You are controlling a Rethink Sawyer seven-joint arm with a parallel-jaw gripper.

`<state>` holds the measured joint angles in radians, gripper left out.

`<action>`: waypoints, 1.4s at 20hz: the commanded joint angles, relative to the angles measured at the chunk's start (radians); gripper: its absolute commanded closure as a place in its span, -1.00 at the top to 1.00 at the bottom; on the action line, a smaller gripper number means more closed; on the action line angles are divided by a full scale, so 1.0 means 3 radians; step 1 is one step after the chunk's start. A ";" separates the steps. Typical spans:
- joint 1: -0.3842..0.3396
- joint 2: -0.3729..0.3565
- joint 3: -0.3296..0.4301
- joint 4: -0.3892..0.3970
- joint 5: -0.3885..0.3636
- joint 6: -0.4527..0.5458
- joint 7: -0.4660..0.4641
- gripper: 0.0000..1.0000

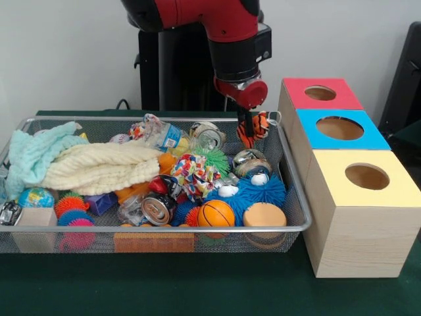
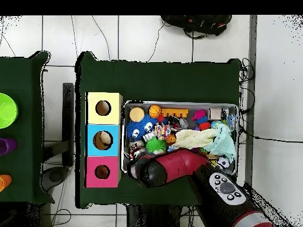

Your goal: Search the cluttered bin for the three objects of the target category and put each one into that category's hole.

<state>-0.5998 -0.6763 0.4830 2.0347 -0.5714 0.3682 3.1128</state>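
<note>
The wire-mesh bin (image 1: 164, 230) is full of mixed toys, cans and cloths; it also shows in the overhead view (image 2: 177, 104). My gripper (image 1: 247, 129) hangs over the bin's far right corner, close to the red-topped box. It is shut on a small orange toy with black stripes (image 1: 258, 126), held at about rim height. The red top's round hole (image 1: 320, 93) is just right of the gripper; it shows in the overhead view (image 2: 102, 172) too. No yellow duck shows clearly. An orange-yellow soft shape (image 1: 167, 161) lies half under the cream cloth.
Blue-topped (image 1: 340, 128) and yellow-topped (image 1: 366, 176) boxes stand in a row with the red one, right of the bin. In the bin lie a cream cloth (image 1: 102, 168), a mint cloth (image 1: 29, 155), a basketball (image 1: 216, 213), cans and a blue spiky toy (image 1: 253, 192).
</note>
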 commanded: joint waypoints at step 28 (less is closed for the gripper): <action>0.2571 -0.0921 -0.0740 0.0650 -0.0036 0.0232 0.1096 -1.00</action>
<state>0.0269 -1.0434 0.4914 2.2639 -0.4658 0.5093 3.1200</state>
